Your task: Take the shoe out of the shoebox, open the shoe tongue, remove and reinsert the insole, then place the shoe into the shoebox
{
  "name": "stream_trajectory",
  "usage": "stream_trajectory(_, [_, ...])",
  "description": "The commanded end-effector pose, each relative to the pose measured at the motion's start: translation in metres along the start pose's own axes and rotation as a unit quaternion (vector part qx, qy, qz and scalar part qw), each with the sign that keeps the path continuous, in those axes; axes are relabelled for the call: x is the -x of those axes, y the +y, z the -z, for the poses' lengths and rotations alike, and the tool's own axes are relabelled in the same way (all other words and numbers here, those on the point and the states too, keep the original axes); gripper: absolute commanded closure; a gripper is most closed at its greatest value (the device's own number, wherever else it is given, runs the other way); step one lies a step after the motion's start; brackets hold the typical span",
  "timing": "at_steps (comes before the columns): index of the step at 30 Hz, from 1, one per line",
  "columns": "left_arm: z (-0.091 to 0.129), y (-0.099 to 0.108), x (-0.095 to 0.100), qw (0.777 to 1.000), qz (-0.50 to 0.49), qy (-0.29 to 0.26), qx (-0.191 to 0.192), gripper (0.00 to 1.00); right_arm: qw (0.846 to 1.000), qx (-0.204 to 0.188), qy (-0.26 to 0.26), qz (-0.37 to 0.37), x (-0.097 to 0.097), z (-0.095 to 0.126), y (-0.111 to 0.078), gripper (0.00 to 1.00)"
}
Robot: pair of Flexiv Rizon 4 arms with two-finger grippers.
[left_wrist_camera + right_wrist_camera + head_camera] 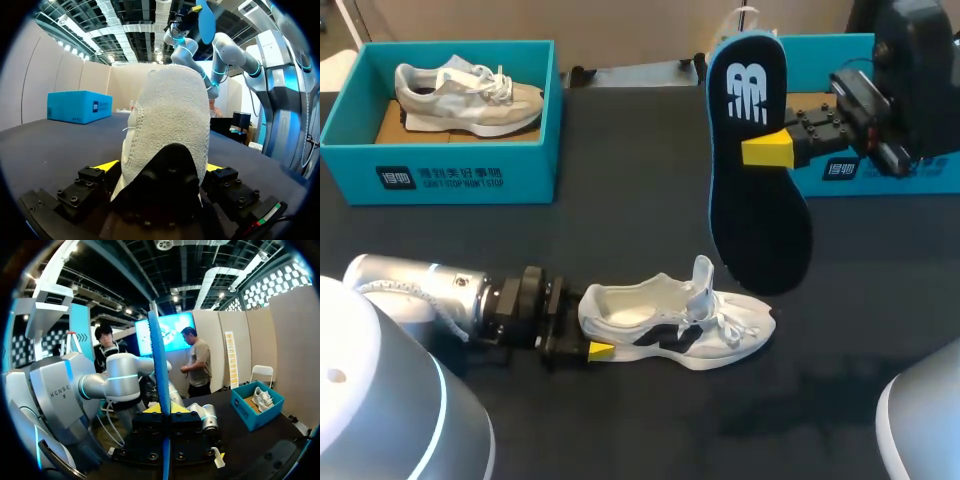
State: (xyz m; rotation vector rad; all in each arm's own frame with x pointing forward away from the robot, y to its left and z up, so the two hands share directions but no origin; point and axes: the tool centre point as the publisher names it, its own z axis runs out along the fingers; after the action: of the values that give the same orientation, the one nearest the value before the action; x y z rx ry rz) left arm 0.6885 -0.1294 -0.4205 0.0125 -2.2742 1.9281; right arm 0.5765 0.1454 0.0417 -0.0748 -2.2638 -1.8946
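The insole (760, 200) and right arm (910, 80) cover most of what looks like a second shoebox (815, 55).

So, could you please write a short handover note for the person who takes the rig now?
Left gripper: shut on the heel of the white shoe, which lies on the table.
Right gripper: shut on the insole, held up in the air.
Done: shoe out, tongue raised, insole out.
To do: reinsert insole, put shoe into the shoebox, where a grey shoe lies.
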Motion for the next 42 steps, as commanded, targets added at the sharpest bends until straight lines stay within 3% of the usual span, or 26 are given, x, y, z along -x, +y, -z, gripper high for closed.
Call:
stream_trajectory(1, [0.009,0.0,-0.001,1.0,-0.002,0.0,0.014,0.0,1.0,-0.001,0.002,0.0,0.002,-0.002,0.001,1.0])
stream_trajectory(9, [0.022,0.003,-0.001,0.997,-0.025,-0.012,0.066,0.0,1.0,-0.001,0.002,0.0,0.002,-0.002,0.001,1.0])
stream_trajectory(22, [0.024,0.004,0.001,0.997,-0.027,-0.013,0.065,0.0,1.0,-0.001,0.002,0.0,0.002,-0.002,0.001,1.0])
stream_trajectory(28, [0.035,0.001,0.002,0.994,-0.046,-0.012,0.099,0.0,1.0,-0.001,0.002,0.0,0.002,-0.002,0.001,1.0])
stream_trajectory(33, [0.04,-0.002,-0.001,0.986,-0.067,0.0,0.15,0.0,1.0,-0.001,0.002,0.0,0.002,-0.002,0.001,1.0])
stream_trajectory(36, [0.043,-0.002,-0.005,0.977,-0.058,0.01,0.205,0.0,1.0,-0.001,0.002,0.0,0.002,-0.002,0.001,1.0])
stream_trajectory(42, [0.043,-0.002,-0.005,0.977,-0.058,0.01,0.205,0.0,1.0,-0.001,0.002,0.0,0.002,-0.002,0.001,1.0])
